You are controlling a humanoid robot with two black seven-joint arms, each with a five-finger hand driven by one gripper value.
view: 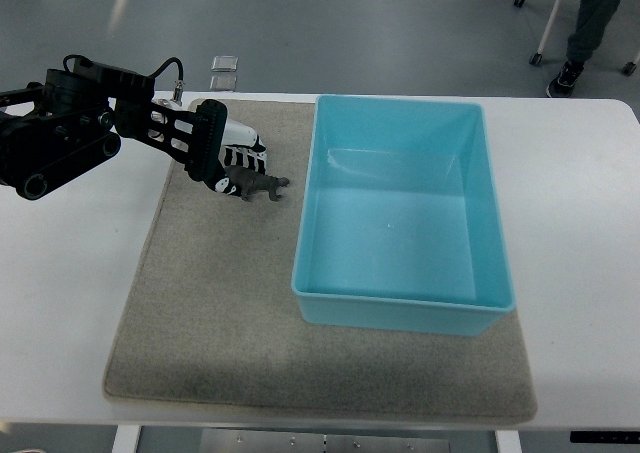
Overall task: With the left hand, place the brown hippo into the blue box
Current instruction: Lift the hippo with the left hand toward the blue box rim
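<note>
From my screen, the left hand (232, 156) sits over the far left part of the mat, its black and white fingers (243, 157) curled down around the brown hippo (257, 185); I read that as a grasp on the toy's rear end, though the fingers cover the exact contact. The hippo's front half pokes out from under the hand toward the right, legs pointing down at the mat, and I cannot tell whether its feet touch the surface or hang just above it. Behind the hand, the black left arm (70, 123) runs back to the picture's left edge, its cabling looped above the forearm. The hippo lies just beside the left wall of the blue box (305, 243) but outside it, with a narrow strip of mat between them. The box is an open rectangular tub standing upright on the right half of the grey mat (200, 323), nothing visible inside it. The mat lies flat on the white worktop (70, 303). Beyond the worktop's far edge, two small clear squares (223, 71) rest on the grey floor, and at the top right corner I see a person's leg and shoe (572, 71) beside wheeled chair legs (541, 33).
</note>
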